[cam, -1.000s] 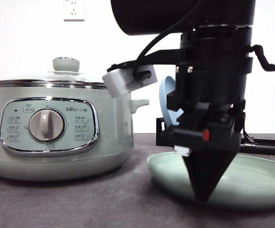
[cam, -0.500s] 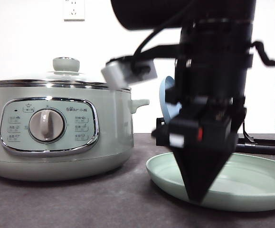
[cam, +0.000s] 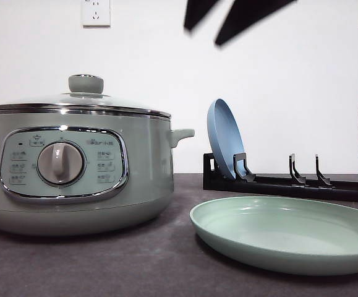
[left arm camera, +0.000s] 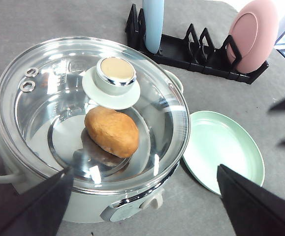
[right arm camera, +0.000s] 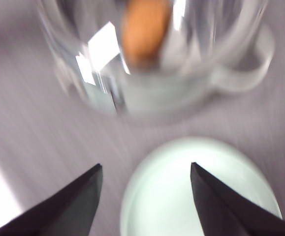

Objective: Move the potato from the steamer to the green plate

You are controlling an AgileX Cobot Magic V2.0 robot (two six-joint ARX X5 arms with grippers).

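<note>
The pale green steamer [cam: 73, 167] stands at the left with its glass lid [left arm camera: 58, 98] shut. Through the lid the orange-brown potato [left arm camera: 112, 132] lies on the steamer's inner tray; it also shows blurred as the potato [right arm camera: 143, 27]. The green plate [cam: 290, 232] lies flat and bare just right of the steamer, also seen as the plate [left arm camera: 223, 150]. My left gripper [left arm camera: 144, 168] hangs open above the steamer's front, its fingers spread wide. High above the gap between steamer and plate, my right gripper [cam: 203, 34] is open and holds nothing; the same gripper [right arm camera: 145, 164] looks down on the plate [right arm camera: 201, 191].
A black dish rack [cam: 290, 182] stands behind the green plate, with a blue plate [cam: 225, 139] upright in it and a pink plate [left arm camera: 253, 32] at its right end. The steamer's side handle [cam: 182, 134] points toward the rack.
My right arm has risen from just above the green plate's near rim to the top of the front view, uncovering the plate and the rack. The steamer has not moved; the plate, tilted before, now lies flat.
</note>
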